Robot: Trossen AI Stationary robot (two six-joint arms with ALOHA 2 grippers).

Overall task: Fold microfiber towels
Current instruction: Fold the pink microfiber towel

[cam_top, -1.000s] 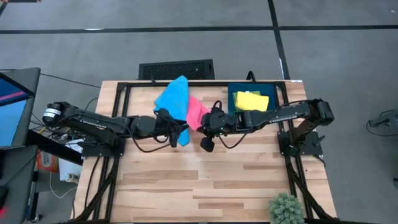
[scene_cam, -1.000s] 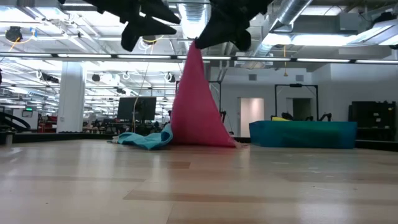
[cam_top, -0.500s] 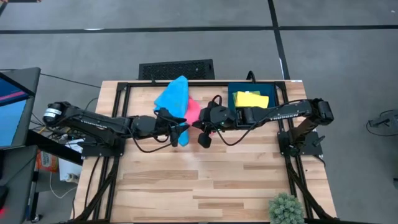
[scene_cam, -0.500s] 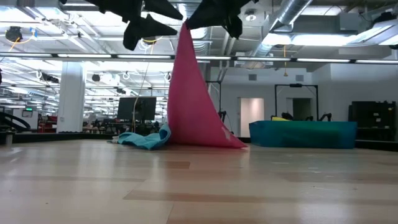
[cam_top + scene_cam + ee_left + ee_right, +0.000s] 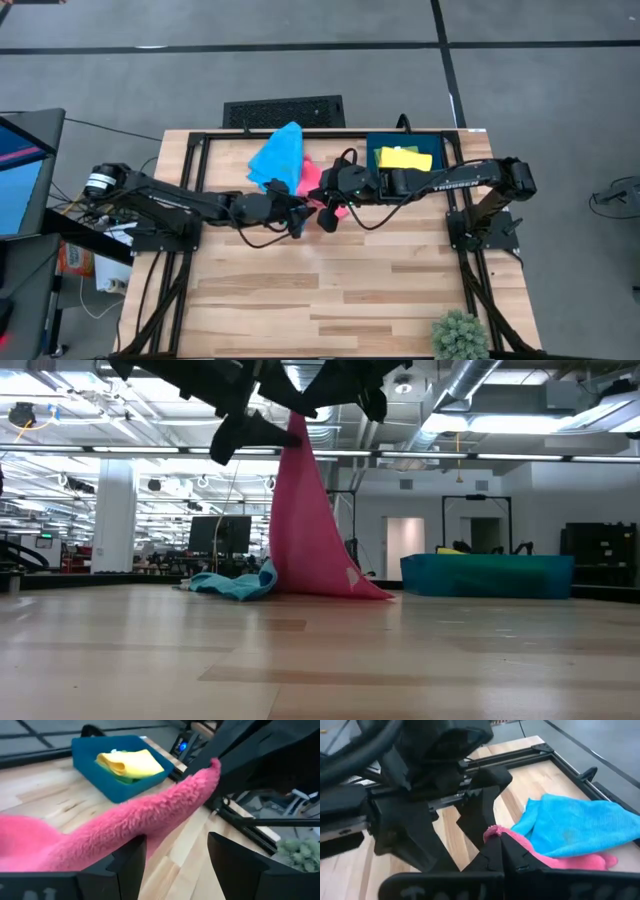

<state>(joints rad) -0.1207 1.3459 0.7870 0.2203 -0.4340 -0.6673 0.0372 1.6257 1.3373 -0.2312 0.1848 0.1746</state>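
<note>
Right end effector point(image 5: 495, 851) clamped on pink towel point(image 5: 310, 530)

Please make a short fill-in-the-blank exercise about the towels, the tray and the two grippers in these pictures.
1. The right gripper holds up the ____ towel by one corner.
2. The left gripper stands ____ beside that towel.
3. The sky-blue towel lies on the ____.
4. The yellow towel lies in the blue ____.

Missing words: pink; open; table; tray

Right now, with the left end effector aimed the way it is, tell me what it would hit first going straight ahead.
The pink towel, most likely: it hangs stretched just ahead of the open left end effector, pinched at its raised corner by the right end effector. Depth is unclear, so the fingers might pass either side of the cloth.
</note>
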